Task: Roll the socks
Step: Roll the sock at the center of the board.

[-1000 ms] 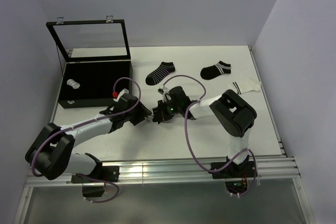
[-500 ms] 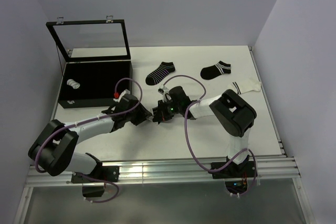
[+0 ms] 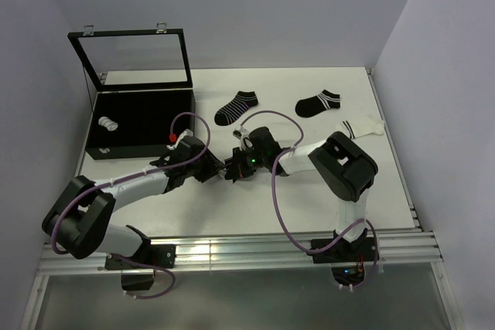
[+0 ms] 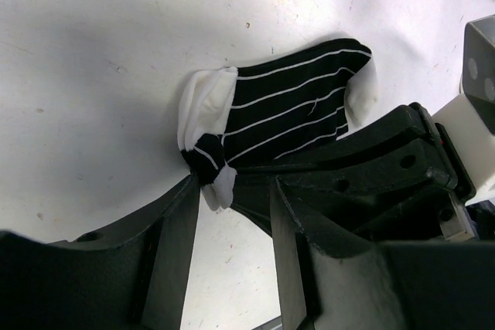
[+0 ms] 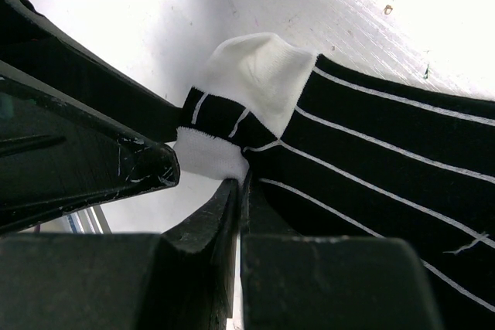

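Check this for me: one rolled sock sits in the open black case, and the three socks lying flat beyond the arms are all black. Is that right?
Not all black. The top view shows the rolled sock in the open black case. Of the three flat ones, the striped sock and the middle sock are black, but the right-hand sock is white with black stripes.

Robot lab test cell; plain pale walls (image 3: pixel 232 5); white table (image 3: pixel 309 183); aluminium rail (image 3: pixel 247 251) along near edge
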Controlling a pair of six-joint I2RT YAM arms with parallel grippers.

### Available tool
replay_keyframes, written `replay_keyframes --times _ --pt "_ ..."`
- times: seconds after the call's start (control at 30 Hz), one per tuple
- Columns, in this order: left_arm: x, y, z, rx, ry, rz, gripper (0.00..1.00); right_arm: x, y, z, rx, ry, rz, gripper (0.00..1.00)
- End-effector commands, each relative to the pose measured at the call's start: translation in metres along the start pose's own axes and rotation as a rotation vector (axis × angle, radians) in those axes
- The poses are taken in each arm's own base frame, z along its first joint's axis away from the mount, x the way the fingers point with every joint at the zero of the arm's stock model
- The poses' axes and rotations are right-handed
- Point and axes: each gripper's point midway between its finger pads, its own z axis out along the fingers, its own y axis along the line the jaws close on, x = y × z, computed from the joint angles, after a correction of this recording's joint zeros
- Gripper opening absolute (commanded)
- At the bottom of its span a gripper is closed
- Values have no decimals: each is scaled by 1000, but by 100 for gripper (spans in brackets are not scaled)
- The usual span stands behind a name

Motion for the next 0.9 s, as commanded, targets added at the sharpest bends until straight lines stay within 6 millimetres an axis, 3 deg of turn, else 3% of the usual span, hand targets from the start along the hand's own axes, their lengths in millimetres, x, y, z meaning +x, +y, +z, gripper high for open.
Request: replay_keyframes --times 0.0,0.33,0.6,0.87 --pt "-8 -29 -6 79 -18 -8 47 35 -26 1 92 108 62 1" --pt "-9 -36 -10 97 -12 -6 46 33 -24 0 93 115 63 2" --pt "-12 -9 -12 5 -50 13 45 28 -19 -1 84 116 57 2" --pt "-9 -6 -5 -15 -25 16 44 28 -20 -1 91 121 56 2"
